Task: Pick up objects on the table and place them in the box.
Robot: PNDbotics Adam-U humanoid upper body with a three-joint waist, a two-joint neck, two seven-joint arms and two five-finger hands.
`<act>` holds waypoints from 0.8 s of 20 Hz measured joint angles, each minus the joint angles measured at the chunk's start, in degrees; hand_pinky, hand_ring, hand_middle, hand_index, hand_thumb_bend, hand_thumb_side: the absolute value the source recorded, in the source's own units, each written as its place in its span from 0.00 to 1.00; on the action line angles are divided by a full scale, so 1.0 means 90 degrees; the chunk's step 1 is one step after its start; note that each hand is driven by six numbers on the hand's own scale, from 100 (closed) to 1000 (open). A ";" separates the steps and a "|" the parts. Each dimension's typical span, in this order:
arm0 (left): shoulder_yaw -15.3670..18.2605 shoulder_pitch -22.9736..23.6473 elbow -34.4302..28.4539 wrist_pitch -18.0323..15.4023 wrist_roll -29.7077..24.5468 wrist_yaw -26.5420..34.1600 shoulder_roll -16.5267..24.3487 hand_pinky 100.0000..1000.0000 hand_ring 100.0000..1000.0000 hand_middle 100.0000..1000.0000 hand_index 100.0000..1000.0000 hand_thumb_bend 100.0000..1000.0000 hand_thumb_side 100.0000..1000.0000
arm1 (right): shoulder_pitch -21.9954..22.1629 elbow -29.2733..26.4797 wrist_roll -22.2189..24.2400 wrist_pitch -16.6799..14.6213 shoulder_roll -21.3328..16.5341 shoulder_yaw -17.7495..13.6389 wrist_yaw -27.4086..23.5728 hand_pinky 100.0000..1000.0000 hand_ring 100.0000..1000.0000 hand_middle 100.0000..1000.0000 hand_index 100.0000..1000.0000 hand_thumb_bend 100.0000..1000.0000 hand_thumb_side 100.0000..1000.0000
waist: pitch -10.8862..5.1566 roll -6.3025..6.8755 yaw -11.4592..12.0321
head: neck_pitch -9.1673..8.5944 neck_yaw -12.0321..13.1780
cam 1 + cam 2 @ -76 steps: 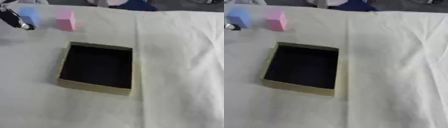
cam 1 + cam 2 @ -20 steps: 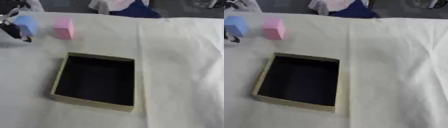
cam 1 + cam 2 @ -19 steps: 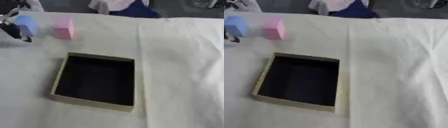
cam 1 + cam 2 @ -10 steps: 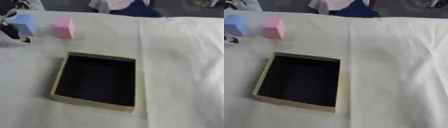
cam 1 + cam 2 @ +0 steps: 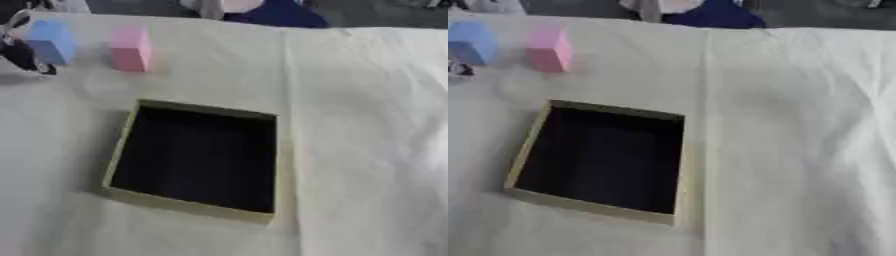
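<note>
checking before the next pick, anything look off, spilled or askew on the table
Nothing looks spilled or damaged. The box sits slightly askew to the table edge, open and dark inside, with nothing visible in it. The blue block and pink block stand upright beyond it, apart from each other. The left hand is at the blue block.

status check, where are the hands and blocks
Left robot hand at blue block, grip unclear. Right hand not in view. Pink block beside it. Box empty. Nothing in the way.
</note>
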 measured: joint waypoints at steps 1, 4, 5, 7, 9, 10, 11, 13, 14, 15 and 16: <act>0.0030 -0.0005 0.0034 0.0073 0.0012 0.0062 0.0026 0.74 0.89 0.87 0.86 0.61 0.09 | -0.0026 0.0033 0.0007 -0.0011 -0.0020 0.0006 -0.0012 0.76 0.85 0.42 0.68 0.20 0.85 | 0.0030 0.0000 -0.0003 | -0.0016 0.0016; 0.0069 -0.0028 0.0095 0.0189 -0.0018 0.0309 0.0073 0.75 0.89 0.87 0.87 0.54 0.09 | -0.0098 0.0149 0.0022 -0.0041 -0.0081 0.0035 -0.0058 0.76 0.85 0.42 0.68 0.20 0.85 | 0.0097 -0.0004 -0.0006 | -0.0065 0.0072; 0.0071 -0.0047 0.0116 0.0204 -0.0045 0.0397 0.0078 0.75 0.89 0.87 0.87 0.53 0.09 | -0.0121 0.0186 0.0030 -0.0050 -0.0102 0.0039 -0.0066 0.76 0.85 0.42 0.68 0.20 0.85 | 0.0108 -0.0004 -0.0007 | -0.0072 0.0088; 0.0079 -0.0066 0.0124 0.0216 -0.0120 0.0548 0.0084 0.76 0.90 0.90 0.88 0.54 0.08 | -0.0178 0.0251 0.0037 -0.0062 -0.0141 0.0062 -0.0090 0.76 0.85 0.42 0.68 0.20 0.85 | 0.0142 -0.0004 -0.0022 | -0.0100 0.0118; 0.0096 -0.0083 0.0128 0.0236 -0.0167 0.0666 0.0089 0.76 0.90 0.92 0.90 0.54 0.09 | -0.0212 0.0314 0.0046 -0.0078 -0.0184 0.0074 -0.0112 0.76 0.85 0.42 0.68 0.20 0.85 | 0.0170 -0.0004 -0.0033 | -0.0130 0.0147; 0.0105 -0.0096 0.0128 0.0250 -0.0181 0.0706 0.0103 0.77 0.91 0.93 0.91 0.55 0.10 | -0.0228 0.0339 0.0049 -0.0090 -0.0196 0.0075 -0.0118 0.76 0.85 0.42 0.68 0.20 0.85 | 0.0182 -0.0002 -0.0035 | -0.0142 0.0160; 0.0108 -0.0106 0.0127 0.0266 -0.0192 0.0733 0.0130 0.77 0.93 0.93 0.91 0.56 0.11 | -0.0231 0.0366 0.0048 -0.0099 -0.0212 0.0076 -0.0133 0.76 0.85 0.42 0.68 0.21 0.85 | 0.0198 -0.0001 -0.0036 | -0.0151 0.0168; 0.0118 -0.0111 0.0126 0.0319 -0.0192 0.0750 0.0155 0.80 0.95 0.91 0.91 0.60 0.14 | -0.0248 0.0420 0.0041 -0.0113 -0.0241 0.0082 -0.0168 0.76 0.85 0.42 0.68 0.21 0.85 | 0.0232 0.0004 -0.0040 | -0.0183 0.0175; 0.0127 -0.0113 0.0121 0.0354 -0.0177 0.0744 0.0160 0.80 0.95 0.91 0.91 0.59 0.14 | -0.0265 0.0445 0.0039 -0.0118 -0.0251 0.0091 -0.0178 0.76 0.85 0.42 0.68 0.21 0.85 | 0.0240 0.0004 -0.0041 | -0.0186 0.0184; 0.0143 -0.0113 0.0117 0.0390 -0.0160 0.0736 0.0172 0.80 0.94 0.90 0.91 0.58 0.14 | -0.0286 0.0473 0.0040 -0.0123 -0.0268 0.0101 -0.0192 0.76 0.85 0.41 0.68 0.21 0.85 | 0.0250 0.0004 -0.0042 | -0.0203 0.0195; 0.0151 -0.0114 0.0117 0.0421 -0.0146 0.0727 0.0191 0.81 0.95 0.91 0.91 0.58 0.15 | -0.0289 0.0495 0.0045 -0.0129 -0.0292 0.0110 -0.0205 0.76 0.84 0.41 0.68 0.21 0.85 | 0.0259 0.0005 -0.0044 | -0.0215 0.0212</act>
